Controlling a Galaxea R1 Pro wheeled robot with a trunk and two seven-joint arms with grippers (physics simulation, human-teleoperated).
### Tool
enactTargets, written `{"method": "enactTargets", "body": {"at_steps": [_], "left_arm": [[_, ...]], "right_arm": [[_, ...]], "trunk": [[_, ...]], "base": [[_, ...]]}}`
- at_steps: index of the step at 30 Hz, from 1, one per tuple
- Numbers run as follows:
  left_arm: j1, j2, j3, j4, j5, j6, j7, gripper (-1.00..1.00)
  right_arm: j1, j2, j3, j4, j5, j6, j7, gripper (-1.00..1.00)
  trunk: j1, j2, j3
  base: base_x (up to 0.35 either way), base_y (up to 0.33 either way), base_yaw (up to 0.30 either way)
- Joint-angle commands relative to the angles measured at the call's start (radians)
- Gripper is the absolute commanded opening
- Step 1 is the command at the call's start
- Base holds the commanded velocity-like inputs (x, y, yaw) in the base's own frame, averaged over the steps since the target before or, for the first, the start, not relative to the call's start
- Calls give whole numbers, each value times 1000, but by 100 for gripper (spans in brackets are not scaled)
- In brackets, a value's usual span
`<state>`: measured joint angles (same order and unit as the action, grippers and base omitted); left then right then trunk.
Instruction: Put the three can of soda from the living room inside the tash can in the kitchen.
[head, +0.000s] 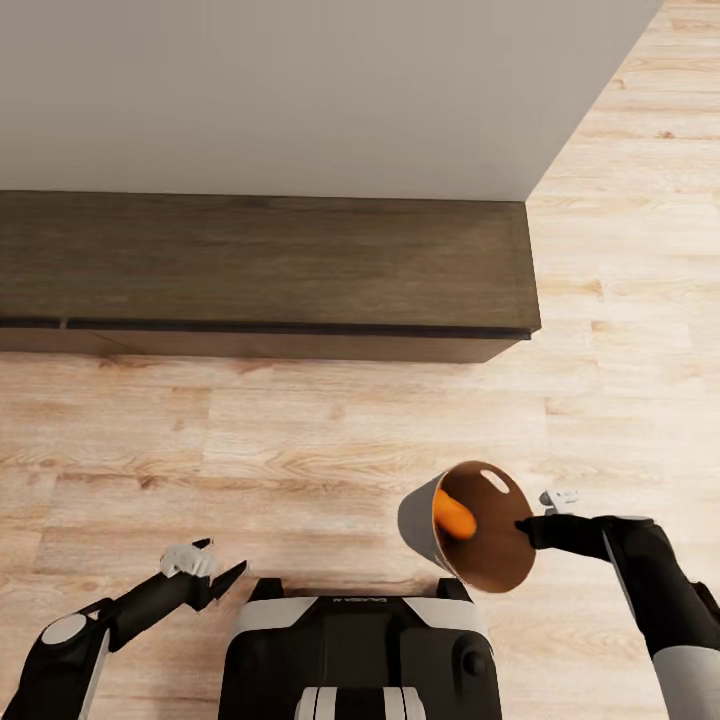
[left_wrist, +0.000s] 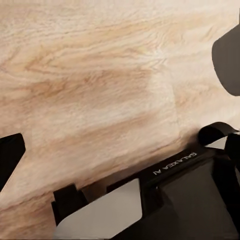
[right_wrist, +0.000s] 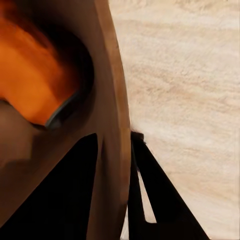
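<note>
Right end effector (head: 528, 526) clamped on rim of tash can (head: 420, 525), one finger inside, one outside; bin carried tilted over wood floor (head: 300, 440), mouth toward camera, just right of robot base (head: 360, 650). Orange can of soda (head: 453, 516) lying inside against coppery wall, near the grasp. Left end effector (head: 222, 580) spread apart and holding nothing, near left. Long dark low cabinet (head: 260, 270) far, against wall. Best carried with mouth tipped upward and slow base turns, lest can roll out.
</note>
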<state>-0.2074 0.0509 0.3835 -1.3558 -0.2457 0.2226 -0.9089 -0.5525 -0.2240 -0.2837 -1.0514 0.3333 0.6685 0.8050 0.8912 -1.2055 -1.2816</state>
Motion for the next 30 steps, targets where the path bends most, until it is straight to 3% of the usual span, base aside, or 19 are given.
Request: {"method": "enactTargets", "body": {"at_steps": [1,6,10,20,26,30], "left_arm": [[-5,0,0,20,3,-10,66,100],[-13,0,-1,80,9,-44,284,100],[-15,0,-1,100,20,-51,332,100],[-14,-1,0,106,27,-51,349,100],[-14,-33,-1,102,28,-49,349,100],[-13,-39,-2,102,28,-49,349,100]], "right_arm": [[0,7,16,-1,-13,10,-20,-100],[1,36,47,-3,-15,2,-120,-100],[2,51,55,-4,-13,-2,-146,-100],[3,61,56,-11,-15,-3,-162,-100],[3,63,59,-13,-17,-3,-164,-100],[3,65,60,-13,-18,-3,-164,-100]], "trunk": [[0,0,0],[0,0,0],[0,0,0],[0,0,0],[0,0,0],[0,0,0]], "base": [[0,0,0],[1,0,0],[65,0,0],[73,0,0],[2,0,156],[0,0,230]]}}
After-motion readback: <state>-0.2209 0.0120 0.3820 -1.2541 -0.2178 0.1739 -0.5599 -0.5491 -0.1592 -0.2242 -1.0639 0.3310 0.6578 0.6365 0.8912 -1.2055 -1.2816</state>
